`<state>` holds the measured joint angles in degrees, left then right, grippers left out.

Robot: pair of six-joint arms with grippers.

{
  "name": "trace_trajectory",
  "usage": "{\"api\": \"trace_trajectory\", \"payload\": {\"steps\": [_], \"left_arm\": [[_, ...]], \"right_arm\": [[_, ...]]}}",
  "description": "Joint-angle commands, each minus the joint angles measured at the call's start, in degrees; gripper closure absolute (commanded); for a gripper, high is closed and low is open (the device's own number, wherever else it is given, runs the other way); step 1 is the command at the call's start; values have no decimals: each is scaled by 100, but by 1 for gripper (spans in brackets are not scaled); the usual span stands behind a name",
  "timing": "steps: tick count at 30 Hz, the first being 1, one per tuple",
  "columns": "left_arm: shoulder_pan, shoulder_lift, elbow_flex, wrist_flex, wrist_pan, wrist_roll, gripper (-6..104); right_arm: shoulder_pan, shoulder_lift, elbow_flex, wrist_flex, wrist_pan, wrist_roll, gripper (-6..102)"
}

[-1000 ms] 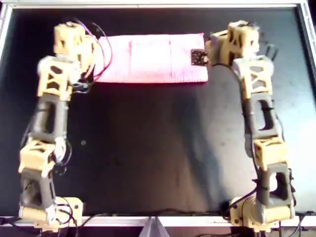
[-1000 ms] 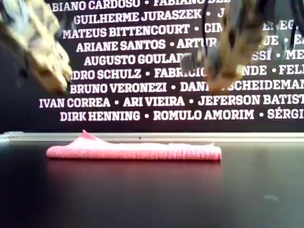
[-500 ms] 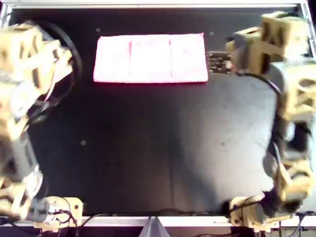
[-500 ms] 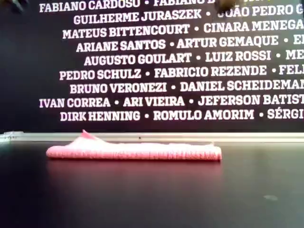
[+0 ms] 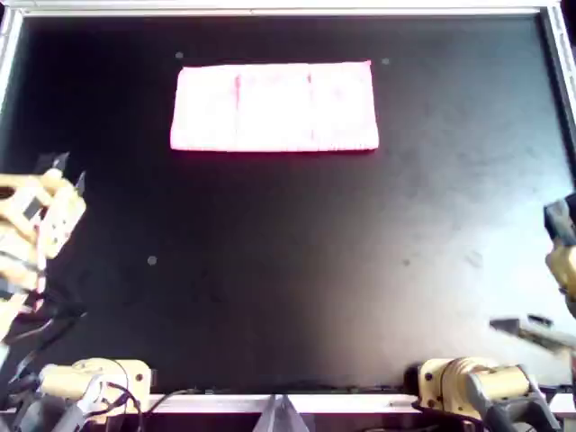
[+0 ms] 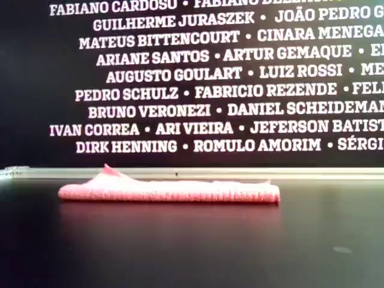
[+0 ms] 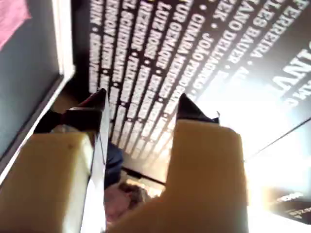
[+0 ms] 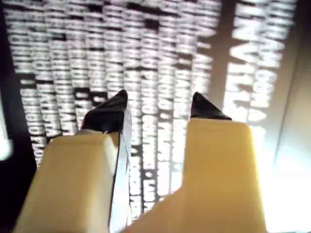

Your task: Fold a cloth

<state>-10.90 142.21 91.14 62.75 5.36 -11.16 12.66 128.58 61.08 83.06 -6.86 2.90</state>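
Note:
The cloth is bright pink and lies folded into a flat rectangle near the far edge of the black table in the overhead view. In the exterior view the cloth is a low strip with one corner peaking up at that view's left end. A pink corner of the cloth also shows in the left wrist view. My left gripper is open and empty, facing the lettered wall. My right gripper is open and empty too. Both are far from the cloth.
One tan arm sits at the overhead view's left edge and another arm, blurred, at its right edge. Arm bases stand along the near rim. A metal frame borders the table. A black banner with white names backs the scene.
Both arms have pulled away from the ends of the cloth toward the near side of the overhead view and left the exterior view. The cloth has not moved.

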Motion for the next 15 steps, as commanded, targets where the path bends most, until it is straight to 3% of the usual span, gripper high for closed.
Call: {"api": "trace_trajectory", "payload": {"steps": [1, 4, 8, 13, 15], "left_arm": [[114, 44, 1459, -1494, 9, 35, 48], [123, 123, 2654, -2628, 9, 35, 48], [123, 519, 3841, -3621, 9, 44, 48], [123, 1292, 5027, -3946, 9, 53, 48], [123, 1617, 5458, -3955, 9, 141, 48]], "right_arm": [[-62, 167, 1099, -1230, 229, 18, 44], [-114, 791, 2417, -2285, 536, 18, 44], [-141, 1775, 4579, -3226, 606, 9, 44], [-141, 2971, 6838, -4140, 606, -9, 44], [-141, 3428, 7585, -4447, 606, -105, 44]]}}
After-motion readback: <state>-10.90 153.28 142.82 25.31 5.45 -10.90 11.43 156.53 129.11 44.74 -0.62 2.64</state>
